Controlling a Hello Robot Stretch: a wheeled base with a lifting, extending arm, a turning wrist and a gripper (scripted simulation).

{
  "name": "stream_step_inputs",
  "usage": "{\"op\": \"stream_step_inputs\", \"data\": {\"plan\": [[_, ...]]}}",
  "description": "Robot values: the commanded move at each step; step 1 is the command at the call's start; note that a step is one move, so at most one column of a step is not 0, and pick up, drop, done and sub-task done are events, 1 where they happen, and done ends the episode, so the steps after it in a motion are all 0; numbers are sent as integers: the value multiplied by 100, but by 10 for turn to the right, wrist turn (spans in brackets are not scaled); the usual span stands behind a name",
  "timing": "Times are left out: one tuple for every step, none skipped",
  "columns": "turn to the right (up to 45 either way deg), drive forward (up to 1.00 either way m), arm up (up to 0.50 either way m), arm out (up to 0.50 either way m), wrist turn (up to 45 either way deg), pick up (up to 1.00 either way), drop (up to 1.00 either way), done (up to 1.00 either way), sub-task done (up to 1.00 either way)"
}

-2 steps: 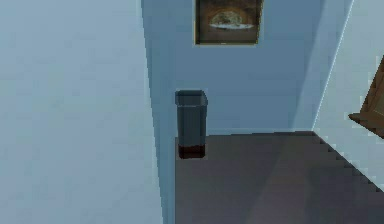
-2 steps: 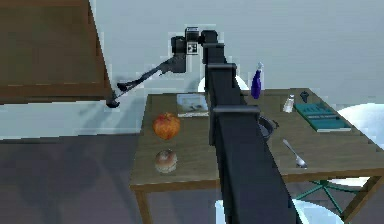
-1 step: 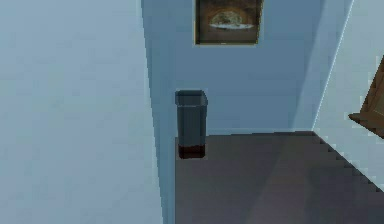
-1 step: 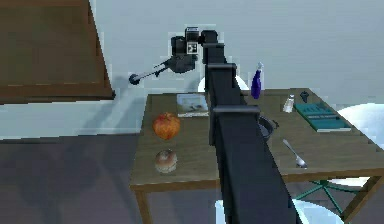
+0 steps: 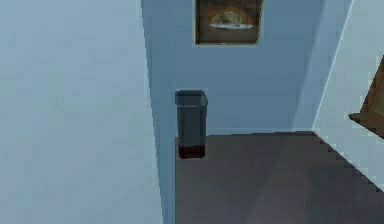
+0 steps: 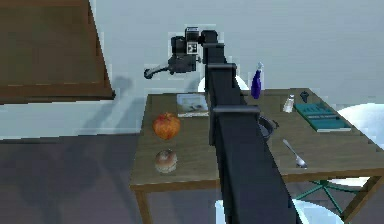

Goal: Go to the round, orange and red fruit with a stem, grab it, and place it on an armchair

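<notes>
Where the camera looks ahead: one dark bin (image 5: 191,122) stands on the dark floor against the blue back wall.
Above the bin: one framed picture (image 5: 229,22) hangs on that wall.
Forward view's sides: a pale wall corner stands close on the left, and a brown wooden piece (image 5: 371,108) juts in at the right edge.
Arm side view, fruit: one round orange-red fruit (image 6: 167,126) with a stem sits on the worktop (image 6: 190,150), near its left end.
Beside the fruit: one pale round thing (image 6: 166,160) lies nearer the front edge, apart from it.
Tool: the tool (image 6: 152,73) hangs past the worktop's far edge with bare wall behind it and holds nothing. I cannot tell the state of its fingers. It is well apart from the fruit.
In the way: the arm (image 6: 235,140) crosses the worktop's middle, right of the fruit.
Other things, right of the arm: one blue bottle (image 6: 257,82), one small shaker (image 6: 290,102), one teal book (image 6: 322,115) and one spoon-like utensil (image 6: 295,152).
Upper left: one dark wooden board (image 6: 50,50).
</notes>
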Motion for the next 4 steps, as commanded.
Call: {"op": "stream_step_inputs", "data": {"plan": [[0,0,-28,0,0,0,0,0,0],[0,0,0,0,0,100,0,0,0],[0,0,10,0,0,0,0,0,0],[0,0,18,0,0,0,0,0,0]]}}
